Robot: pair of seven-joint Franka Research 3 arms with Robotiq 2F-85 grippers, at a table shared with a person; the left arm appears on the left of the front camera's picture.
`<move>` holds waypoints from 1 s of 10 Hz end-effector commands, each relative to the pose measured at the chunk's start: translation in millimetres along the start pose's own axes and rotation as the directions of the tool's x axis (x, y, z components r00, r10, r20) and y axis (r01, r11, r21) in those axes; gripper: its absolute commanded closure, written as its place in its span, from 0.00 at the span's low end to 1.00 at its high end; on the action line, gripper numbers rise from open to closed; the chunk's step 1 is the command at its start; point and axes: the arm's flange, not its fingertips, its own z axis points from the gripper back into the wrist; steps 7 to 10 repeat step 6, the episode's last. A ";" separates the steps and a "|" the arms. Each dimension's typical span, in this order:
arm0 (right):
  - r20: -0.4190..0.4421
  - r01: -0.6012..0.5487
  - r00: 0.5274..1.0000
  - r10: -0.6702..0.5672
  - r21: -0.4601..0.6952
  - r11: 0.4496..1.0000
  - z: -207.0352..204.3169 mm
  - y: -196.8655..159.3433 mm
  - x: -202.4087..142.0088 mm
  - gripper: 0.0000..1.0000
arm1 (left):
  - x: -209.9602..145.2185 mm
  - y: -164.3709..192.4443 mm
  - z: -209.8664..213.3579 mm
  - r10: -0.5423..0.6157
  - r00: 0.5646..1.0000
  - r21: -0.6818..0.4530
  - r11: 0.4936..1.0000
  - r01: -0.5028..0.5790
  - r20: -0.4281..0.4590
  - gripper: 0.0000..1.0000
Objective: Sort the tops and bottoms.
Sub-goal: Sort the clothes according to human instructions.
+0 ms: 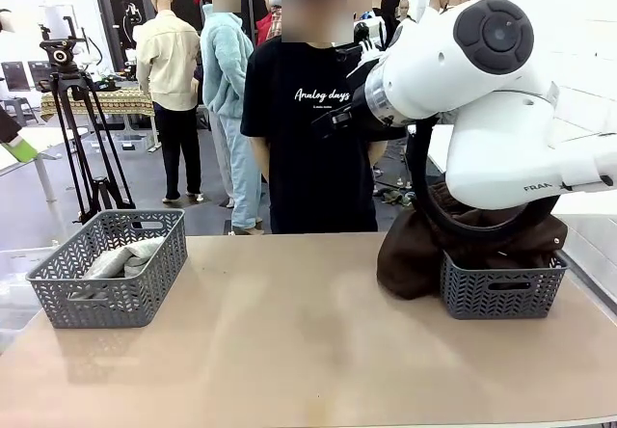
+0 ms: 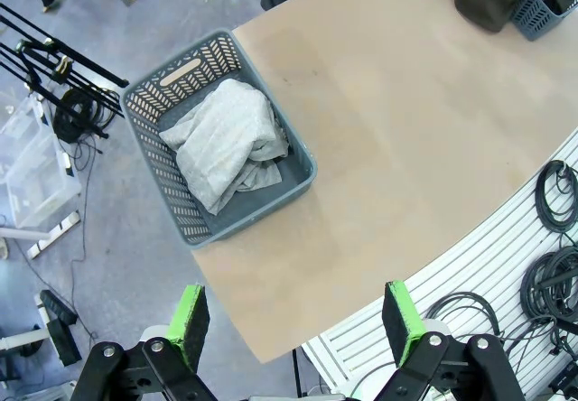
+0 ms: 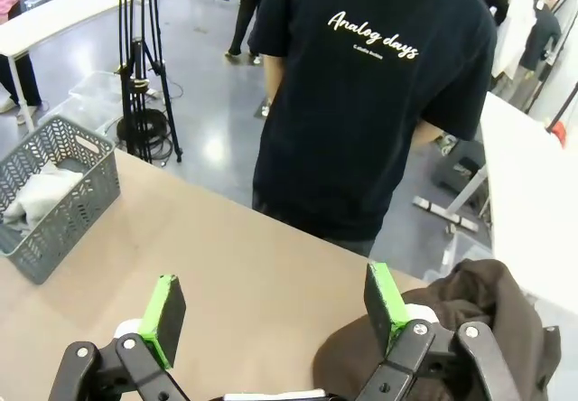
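Looking across the bench [image 1: 289, 341] in the front view, a grey mesh basket [image 1: 111, 269] sat at lower left of the frame with the light grey T-shirt [image 1: 120, 259] crumpled inside, while a second basket [image 1: 501, 288] at lower right carried the dark brown garment [image 1: 410, 254], which spilled over its left rim onto the bench behind the white right arm [image 1: 482, 91]. A person in a black T-shirt [image 1: 308, 139] stood at the far edge. In the left wrist view, the left end effector [image 2: 296, 321] hung spread wide and empty at the bottom of the frame, with the T-shirt crumpled in its basket at centre left. In the right wrist view, the right end effector [image 3: 271, 303] was likewise spread and empty, the brown garment heaped at lower right, partly behind one finger.
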 end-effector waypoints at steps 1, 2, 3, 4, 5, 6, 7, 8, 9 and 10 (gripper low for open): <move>-0.012 -0.003 1.000 0.003 0.015 1.000 3.3 -2.4 -1.9 0.00 | -1.3 -0.1 0.0 0.000 1.000 0.000 1.000 0.000 -0.001 0.00; -0.012 -0.003 1.000 0.003 0.015 1.000 3.3 -2.4 -1.9 0.00 | -1.3 -0.1 0.0 0.000 1.000 0.000 1.000 0.000 -0.001 0.00; -0.012 -0.003 1.000 0.003 0.015 1.000 3.3 -2.4 -1.9 0.00 | -1.3 -0.1 0.0 0.000 1.000 0.000 1.000 0.000 -0.001 0.00; -0.012 -0.003 1.000 0.003 0.015 1.000 3.3 -2.4 -1.9 0.00 | -1.3 -0.1 0.0 0.000 1.000 0.000 1.000 0.000 -0.001 0.00; -0.012 -0.003 1.000 0.003 0.015 1.000 3.3 -2.4 -1.9 0.00 | -1.3 -0.1 0.0 0.000 1.000 0.000 1.000 0.000 -0.001 0.00; -0.012 -0.003 1.000 0.003 0.015 1.000 3.3 -2.4 -1.9 0.00 | -1.3 -0.1 0.0 0.000 1.000 0.000 1.000 0.000 -0.001 0.00; -0.012 -0.003 1.000 0.003 0.015 1.000 3.3 -2.4 -1.9 0.00 | -1.3 -0.1 0.0 0.000 1.000 0.000 1.000 0.000 -0.001 0.00; -0.012 -0.003 1.000 0.003 0.015 1.000 3.3 -2.4 -1.9 0.00 | -1.3 -0.1 0.0 0.000 1.000 0.000 1.000 0.000 -0.001 0.00; -0.012 -0.003 1.000 0.003 0.015 1.000 3.3 -2.4 -1.9 0.00 | -1.3 -0.1 0.0 0.000 1.000 0.000 1.000 0.000 -0.001 0.00; -0.012 -0.003 1.000 0.003 0.015 1.000 3.3 -2.4 -1.9 0.00 | -1.3 -0.1 0.0 0.000 1.000 0.000 1.000 0.000 -0.001 0.00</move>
